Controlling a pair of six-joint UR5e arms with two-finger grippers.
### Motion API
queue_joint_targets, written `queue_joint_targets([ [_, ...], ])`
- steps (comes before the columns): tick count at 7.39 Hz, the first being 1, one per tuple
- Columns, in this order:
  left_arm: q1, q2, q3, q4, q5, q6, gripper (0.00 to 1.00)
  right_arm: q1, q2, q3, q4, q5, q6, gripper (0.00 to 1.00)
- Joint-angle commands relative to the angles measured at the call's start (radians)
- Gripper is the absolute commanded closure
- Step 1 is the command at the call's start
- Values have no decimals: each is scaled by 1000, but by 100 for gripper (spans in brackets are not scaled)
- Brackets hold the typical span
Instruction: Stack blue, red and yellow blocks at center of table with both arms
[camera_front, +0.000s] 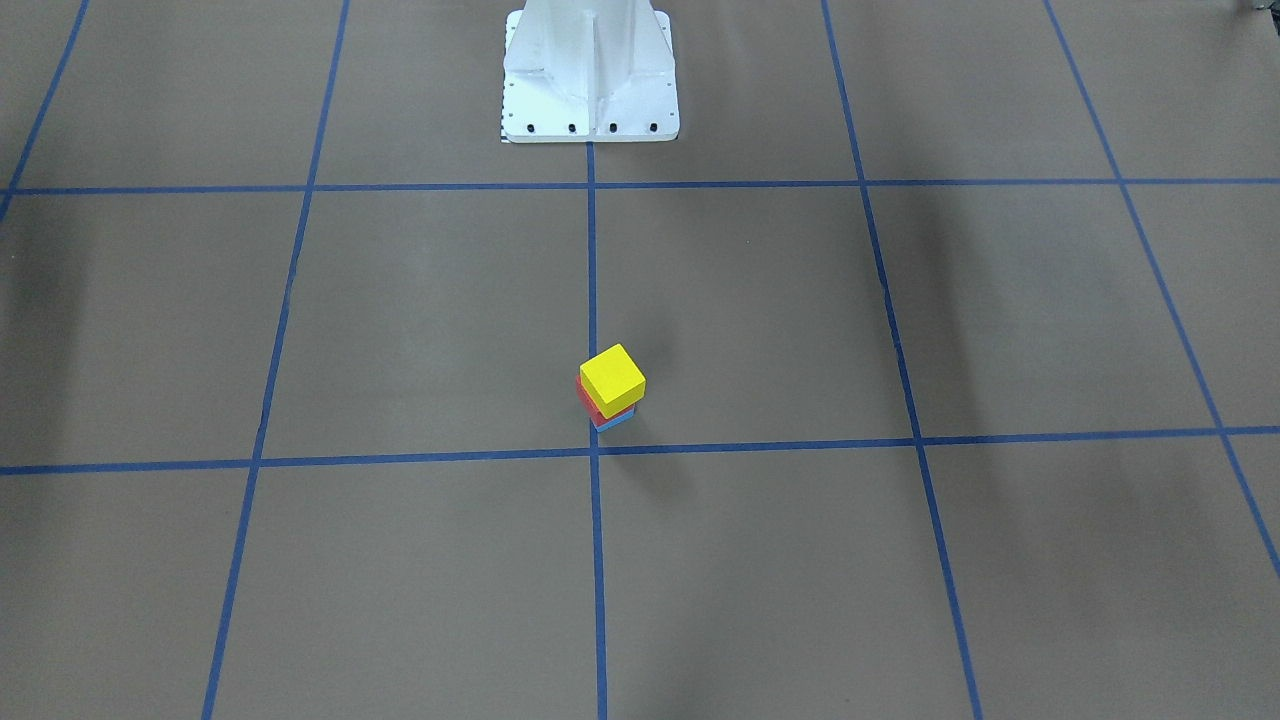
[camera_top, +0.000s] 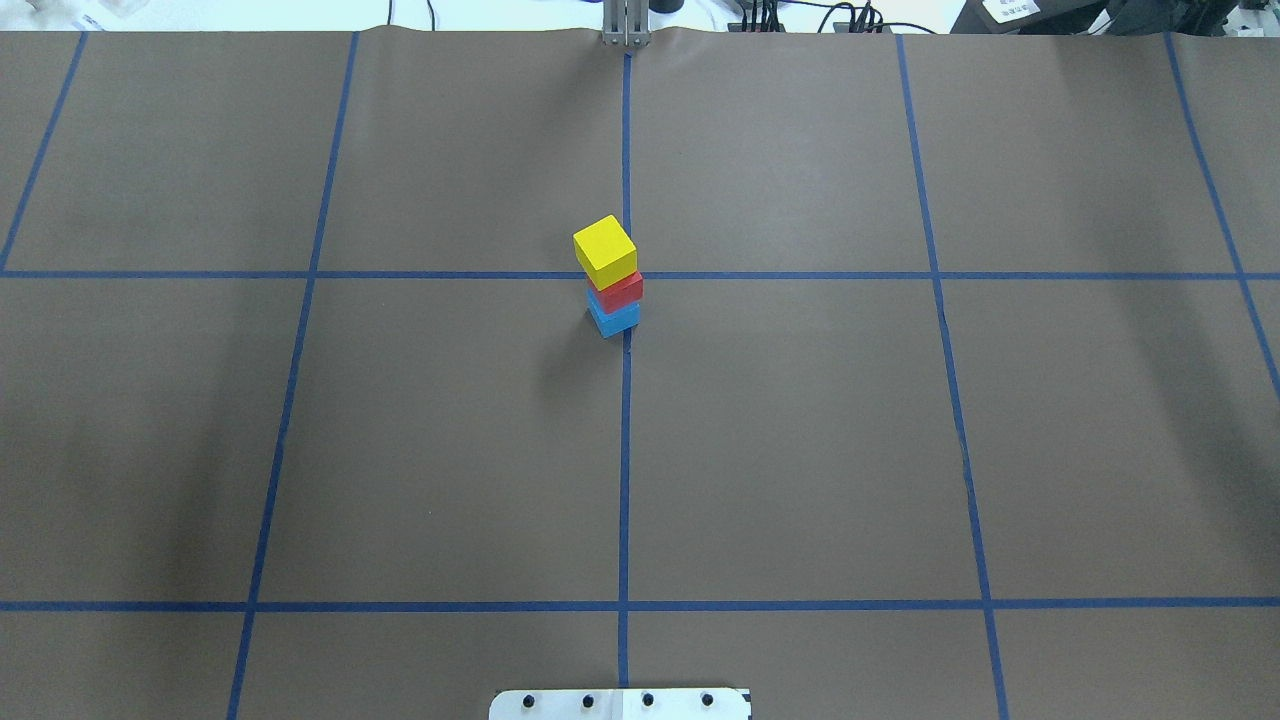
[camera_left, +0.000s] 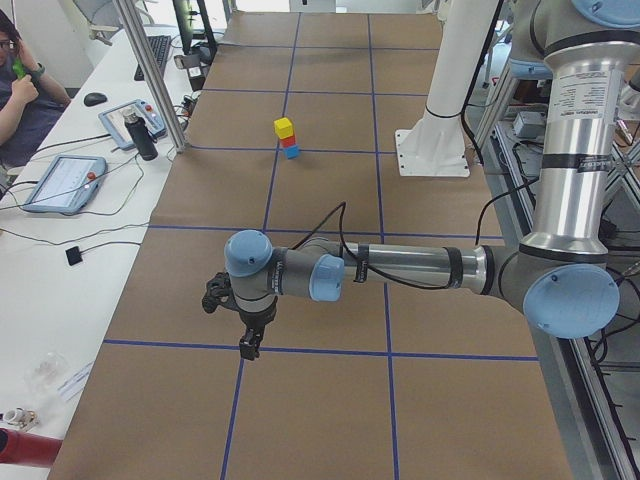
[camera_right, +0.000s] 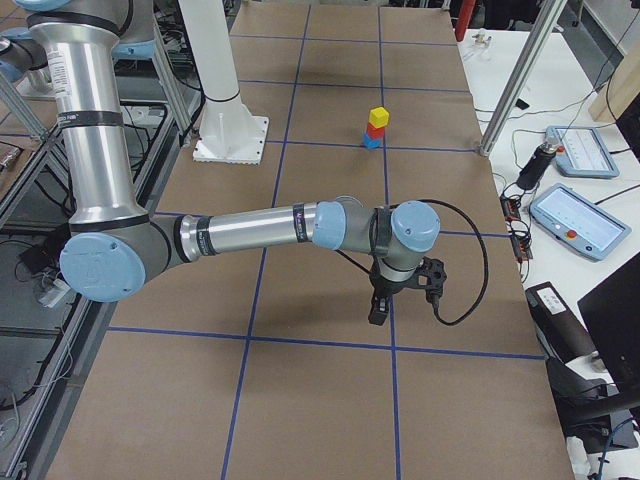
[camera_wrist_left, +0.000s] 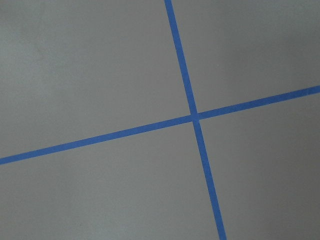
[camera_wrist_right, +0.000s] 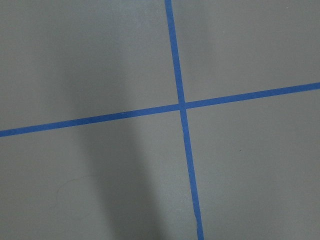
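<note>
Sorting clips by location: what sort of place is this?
Probably a robotics lab: the left arm and right arm reach over a table gridded with blue tape, with teach pendants and a seated operator alongside.

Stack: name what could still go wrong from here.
1. The yellow block looks slightly twisted on the red block and blue block, so a jolt might topple it.
2. The left gripper and right gripper hang well above the table. A low sweep toward the centre could hit the yellow block.
</note>
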Motion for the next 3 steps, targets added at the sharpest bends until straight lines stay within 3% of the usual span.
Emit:
queue_joint_targets([
  [1, -1, -1, 0, 0, 0, -2, 0, 0, 1, -1, 0, 0, 0, 1],
  [3, 1, -3, 1, 0, 0, -6, 0, -1, 1, 0, 0, 0, 0, 1],
])
